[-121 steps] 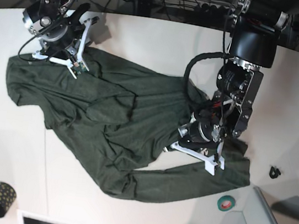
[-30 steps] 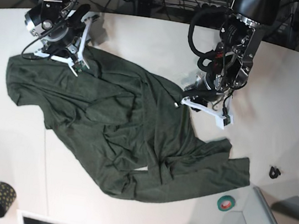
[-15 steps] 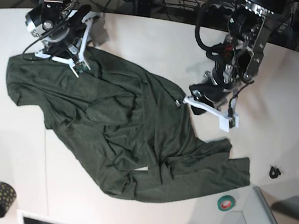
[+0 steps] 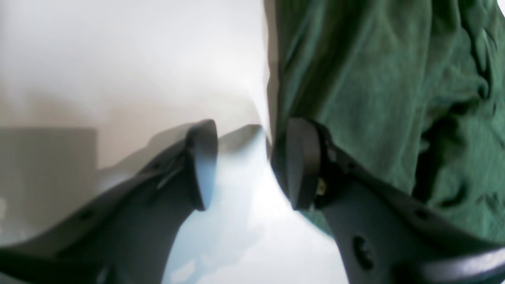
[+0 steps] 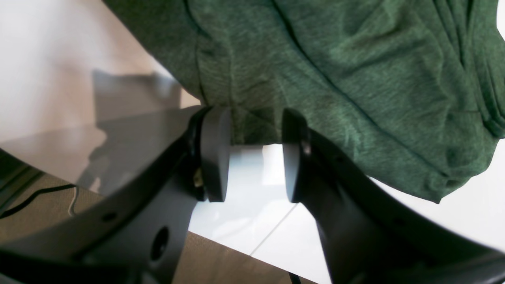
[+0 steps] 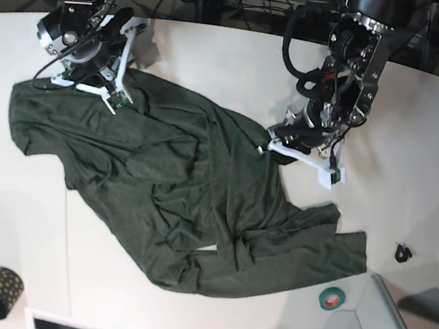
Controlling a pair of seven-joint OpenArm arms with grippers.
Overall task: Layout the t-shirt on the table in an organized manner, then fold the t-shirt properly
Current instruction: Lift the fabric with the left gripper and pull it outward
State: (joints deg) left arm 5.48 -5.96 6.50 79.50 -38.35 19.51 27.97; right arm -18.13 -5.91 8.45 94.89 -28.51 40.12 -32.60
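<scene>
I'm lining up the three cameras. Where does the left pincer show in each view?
Base: left pincer right of centre, at the t-shirt edge, over the table.
Left wrist: lower centre, jaws apart.
Right wrist: not in it.
Shared landmark: the t-shirt.

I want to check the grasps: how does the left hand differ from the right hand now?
The left hand has only bare table between its pads, the t-shirt edge beside one pad; the right hand has a shirt edge lying between its pads. In the base view, the left is at the shirt's edge, the right at the far corner. Both stand parted.
</scene>
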